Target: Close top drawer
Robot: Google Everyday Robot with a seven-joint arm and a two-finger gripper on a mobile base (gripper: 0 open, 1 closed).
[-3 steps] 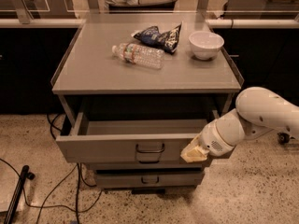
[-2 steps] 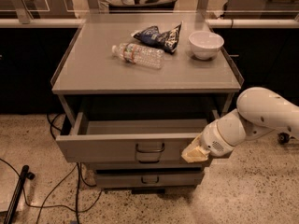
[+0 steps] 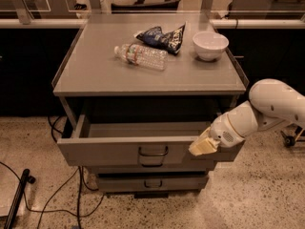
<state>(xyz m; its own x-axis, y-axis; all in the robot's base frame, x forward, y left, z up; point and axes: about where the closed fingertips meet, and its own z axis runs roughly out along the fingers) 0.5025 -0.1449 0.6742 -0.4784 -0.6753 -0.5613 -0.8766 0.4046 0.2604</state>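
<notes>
- Top drawer [image 3: 109, 150]: flat grey front, smooth and matt; whether painted metal or laminate cannot be told.
- Handle [image 3: 153, 150]: dark metal loop with a faint sheen.
- Cabinet top [image 3: 95, 66]: grey, smooth, satin, with soft reflections.
- Bottle [image 3: 141, 56]: clear ribbed plastic, glossy.
- Snack bag [image 3: 162, 36]: dark crinkled foil or plastic film, shiny.
- Bowl [image 3: 210, 45]: white, smooth and glossy, ceramic-looking.
- Gripper [image 3: 204, 147]: at the right end of the drawer front; cream, matt, plastic or rubber in look.
- Arm [image 3: 271, 104]: white moulded shell, smooth, semi-gloss.
- Floor [image 3: 267, 194]: speckled terrazzo-like stone, dull polish.
- Cables [image 3: 57, 194]: black, matt, rubber-sheathed in look.
</notes>
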